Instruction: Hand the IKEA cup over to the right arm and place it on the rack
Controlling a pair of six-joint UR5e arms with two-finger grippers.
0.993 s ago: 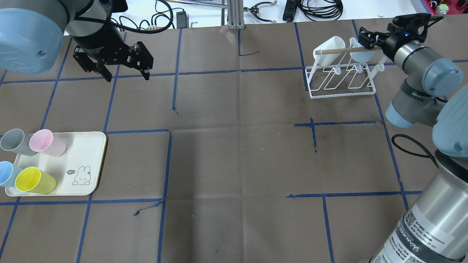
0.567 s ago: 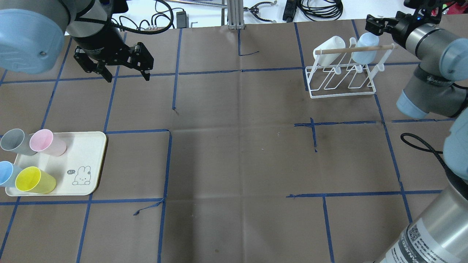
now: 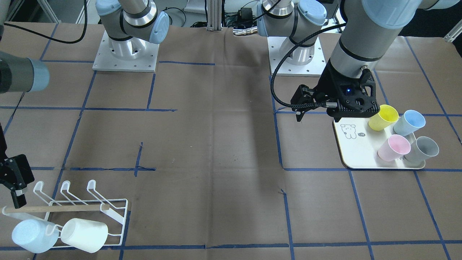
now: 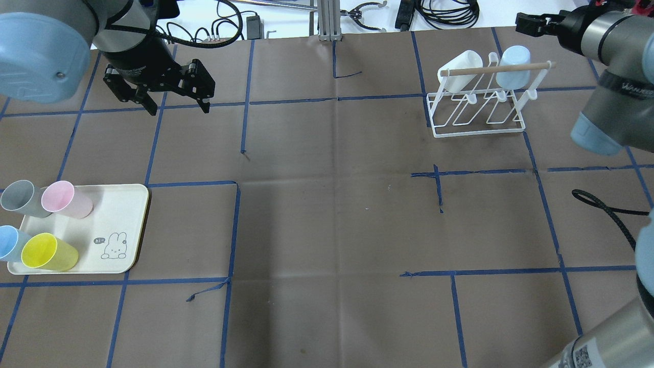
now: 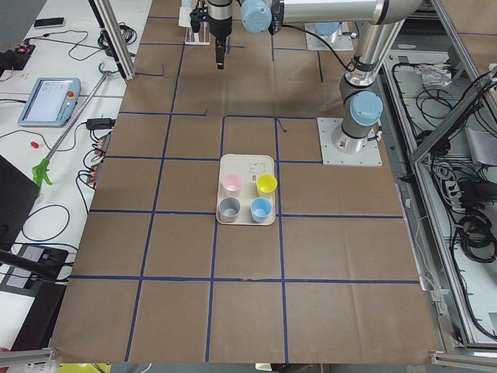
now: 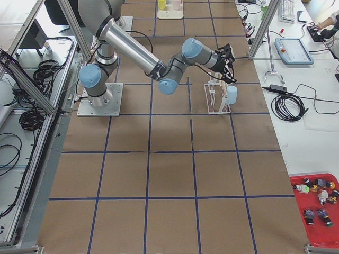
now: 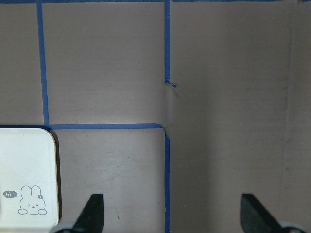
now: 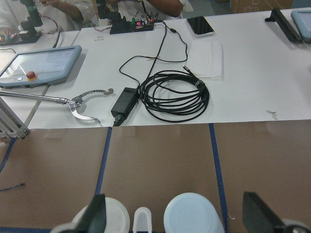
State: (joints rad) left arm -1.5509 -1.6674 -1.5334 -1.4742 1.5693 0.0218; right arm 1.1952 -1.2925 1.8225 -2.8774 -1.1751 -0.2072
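Right pincer (image 4: 529,23) spread, empty, seemingly clear behind the rack (image 4: 480,70). Blue cup (image 4: 512,74) hangs on rack. Left pincer (image 4: 178,105) spread, empty.

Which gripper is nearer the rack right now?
Right. The right gripper hangs open just above the rack, by the blue cup. The left gripper is far across the table, near the tray.

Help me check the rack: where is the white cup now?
Overhead view: the white cup sits on the rack at upper right, just left of the pale blue cup.
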